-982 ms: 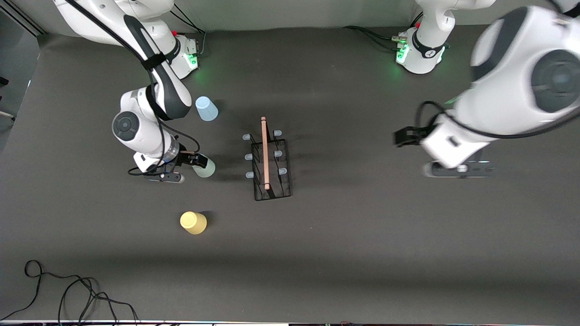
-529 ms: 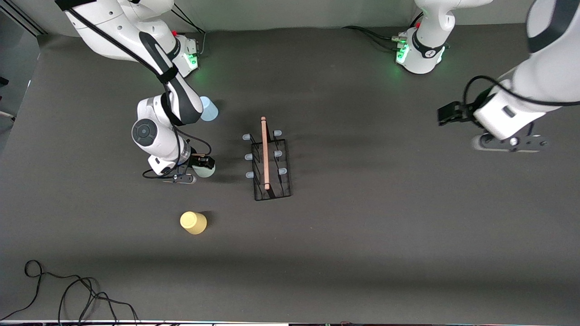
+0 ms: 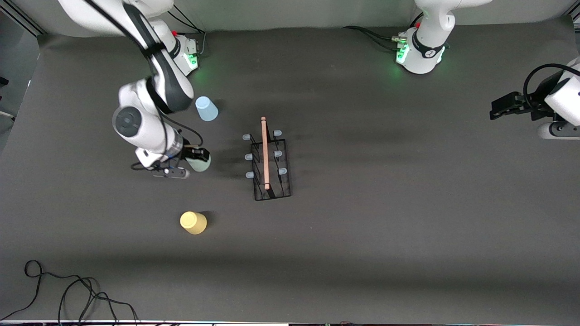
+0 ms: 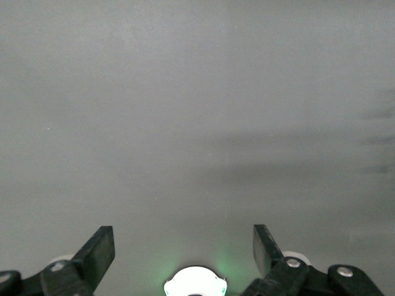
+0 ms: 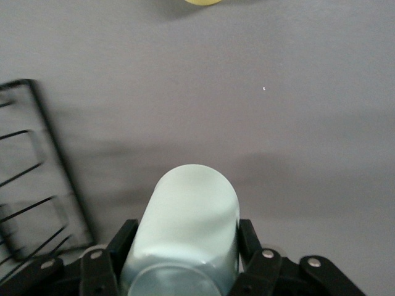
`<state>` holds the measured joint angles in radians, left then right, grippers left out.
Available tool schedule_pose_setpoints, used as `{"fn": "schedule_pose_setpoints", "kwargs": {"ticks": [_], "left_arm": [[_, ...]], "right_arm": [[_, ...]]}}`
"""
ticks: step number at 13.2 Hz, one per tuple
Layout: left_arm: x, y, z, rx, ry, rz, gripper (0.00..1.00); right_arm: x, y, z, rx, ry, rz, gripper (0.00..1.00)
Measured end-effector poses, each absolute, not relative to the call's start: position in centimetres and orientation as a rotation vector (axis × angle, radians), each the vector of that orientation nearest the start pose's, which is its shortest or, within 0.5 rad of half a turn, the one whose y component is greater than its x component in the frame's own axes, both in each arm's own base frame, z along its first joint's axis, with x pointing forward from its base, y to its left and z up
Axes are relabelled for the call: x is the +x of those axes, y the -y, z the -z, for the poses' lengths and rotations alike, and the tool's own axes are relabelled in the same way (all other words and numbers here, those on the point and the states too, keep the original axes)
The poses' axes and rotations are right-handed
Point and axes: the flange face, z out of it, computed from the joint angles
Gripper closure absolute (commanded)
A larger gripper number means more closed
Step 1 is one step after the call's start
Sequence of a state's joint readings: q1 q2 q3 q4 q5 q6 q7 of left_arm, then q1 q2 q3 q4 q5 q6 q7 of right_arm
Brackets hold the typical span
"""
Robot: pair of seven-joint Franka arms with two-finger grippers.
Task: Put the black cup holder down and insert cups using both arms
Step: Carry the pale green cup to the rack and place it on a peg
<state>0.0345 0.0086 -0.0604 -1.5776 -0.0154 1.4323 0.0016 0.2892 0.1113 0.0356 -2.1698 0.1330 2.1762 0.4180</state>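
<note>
Pale grey-green plastic cup (image 3: 199,163) sits squeezed between the jaws of the right gripper (image 3: 195,159), over the table toward the right arm's end. The black wire cup holder with a wooden rod (image 3: 270,164) stands mid-table just beside it, its long side running toward the front edge. The left gripper (image 3: 506,107) waits with jaws apart by the left arm's edge, so the right arm is nearer.

Black cable (image 3: 68,290) coiled on dark table (image 3: 362,235), corner nearest front cam, right arm's end.

White jointed arms (image 3: 149,113), black bands, looped black cables, black grippers (image 4: 184,246), green-lit bases (image 3: 419,54)
</note>
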Motion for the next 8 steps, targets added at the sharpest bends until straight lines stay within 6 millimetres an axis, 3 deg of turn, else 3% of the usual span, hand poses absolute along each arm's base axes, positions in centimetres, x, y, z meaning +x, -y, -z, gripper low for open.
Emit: {"fn": "schedule_pose_setpoints", "kwargs": {"ticks": [2,3,5,8], "left_arm": [[54.2,1.8,-60.3,-3.144,-0.051,-0.231,0.00],[54.2,1.8,-60.2,-3.143,-0.053,-0.234,0.00],[54.2,1.8,-60.2,-3.141,-0.053,-0.235,0.00],[54.2,1.8,-60.2,-3.133,-0.053,-0.232,0.00]], "right_arm": [[50.4,-21.2,-39.5,-3.046,-0.370,-0.201,1.00],[49.6,-23.7,-40.9,-3.040,-0.408,-0.184,1.00],[47.7,-28.5,-40.8,-3.036,-0.465,-0.172,1.00],[46.6,-32.5,-38.0,-3.021,-0.530,-0.148,1.00]]}}
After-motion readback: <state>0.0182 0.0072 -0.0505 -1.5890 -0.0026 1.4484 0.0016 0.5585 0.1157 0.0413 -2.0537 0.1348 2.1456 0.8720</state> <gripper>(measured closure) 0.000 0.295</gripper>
